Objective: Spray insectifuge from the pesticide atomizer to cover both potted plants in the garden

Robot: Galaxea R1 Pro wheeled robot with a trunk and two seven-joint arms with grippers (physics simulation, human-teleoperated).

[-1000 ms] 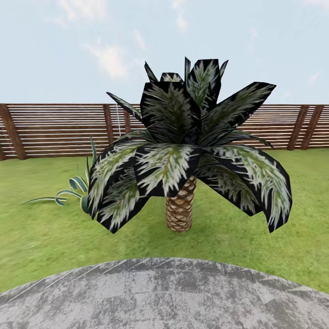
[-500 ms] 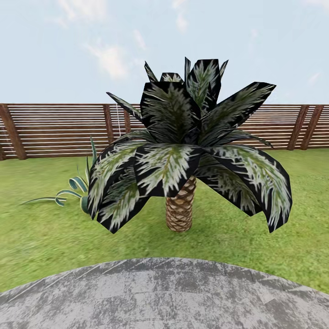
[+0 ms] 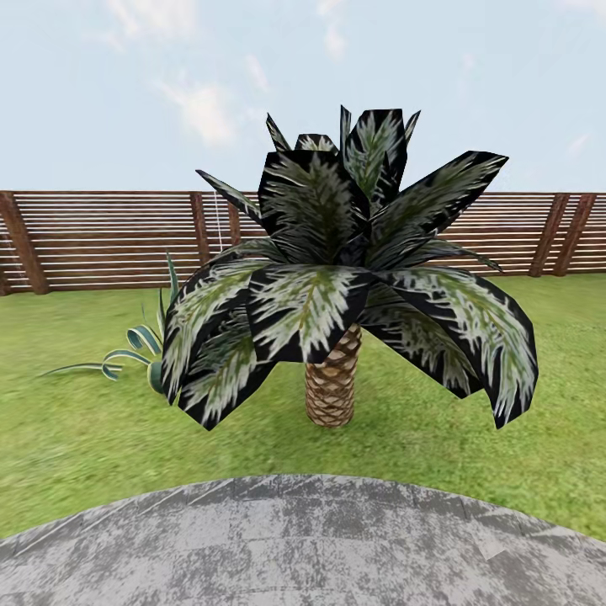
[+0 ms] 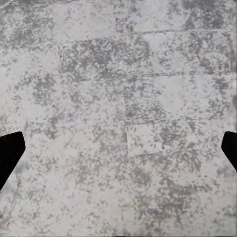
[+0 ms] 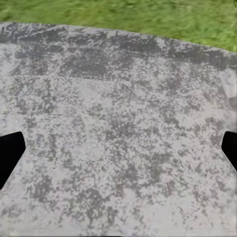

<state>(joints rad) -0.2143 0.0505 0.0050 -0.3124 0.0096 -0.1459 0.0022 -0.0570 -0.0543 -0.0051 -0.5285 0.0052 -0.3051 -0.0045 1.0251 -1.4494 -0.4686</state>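
One potted plant [image 3: 139, 347], a low rosette of pointed green leaves, stands on the lawn at the left, partly hidden behind the big palm's fronds. The second potted plant and the pesticide atomizer are out of view. In the left wrist view my left gripper [image 4: 118, 152] hangs open over the grey mottled patio [image 4: 123, 98], dark fingertips [image 4: 10, 153] at both edges. In the right wrist view my right gripper [image 5: 118, 153] is also open over the patio [image 5: 113, 113], near its rim where the grass [image 5: 148, 15] begins. Nothing is held between either pair of fingers.
A big palm [image 3: 332, 387] with a scaly brown trunk stands straight ahead on the lawn [image 3: 67, 438], just beyond the patio's curved edge [image 3: 303, 484]. A brown slatted fence [image 3: 101, 240] closes the garden at the back.
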